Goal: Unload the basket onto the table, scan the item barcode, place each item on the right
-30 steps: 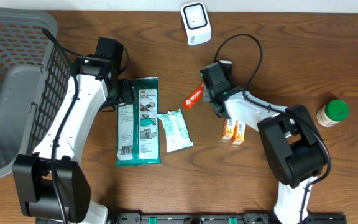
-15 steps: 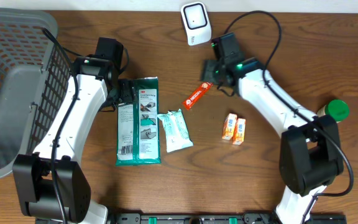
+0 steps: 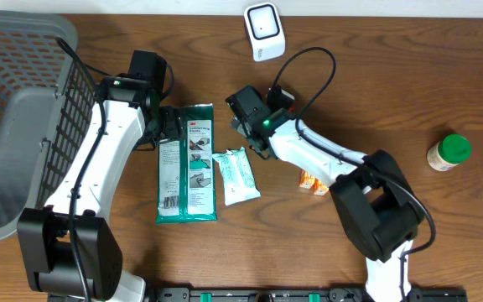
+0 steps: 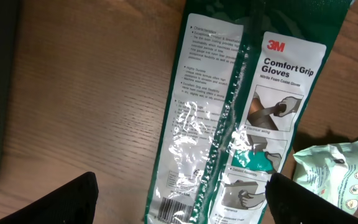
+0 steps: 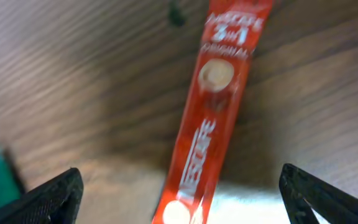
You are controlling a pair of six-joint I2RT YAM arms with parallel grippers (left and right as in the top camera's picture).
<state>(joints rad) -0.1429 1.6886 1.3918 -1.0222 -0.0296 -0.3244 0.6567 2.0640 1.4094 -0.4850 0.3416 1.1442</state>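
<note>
The white barcode scanner point(image 3: 262, 30) stands at the table's far edge. A red Nescafe sachet point(image 5: 219, 93) lies flat on the wood, running down between the two black fingertips of my right gripper point(image 5: 180, 180), which is open just above it and touches nothing. In the overhead view the right gripper point(image 3: 250, 113) hides that sachet. My left gripper point(image 4: 180, 186) is open over the green 3M glove pack point(image 4: 241, 124), whose barcode shows at the lower edge. Seen from overhead, the left gripper point(image 3: 164, 126) hovers at the left of the pack's point(image 3: 187, 164) top end.
A pale green wipes pack point(image 3: 236, 176) lies right of the glove pack. Small orange boxes point(image 3: 315, 181) sit partly under the right arm. A green-lidded bottle point(image 3: 449, 153) stands far right. A grey wire basket point(image 3: 15, 126) fills the left side.
The right gripper has opened wide. Its arm rose toward the scanner, then swung left and down over the sachet, which stays on the table. The left arm has not moved.
</note>
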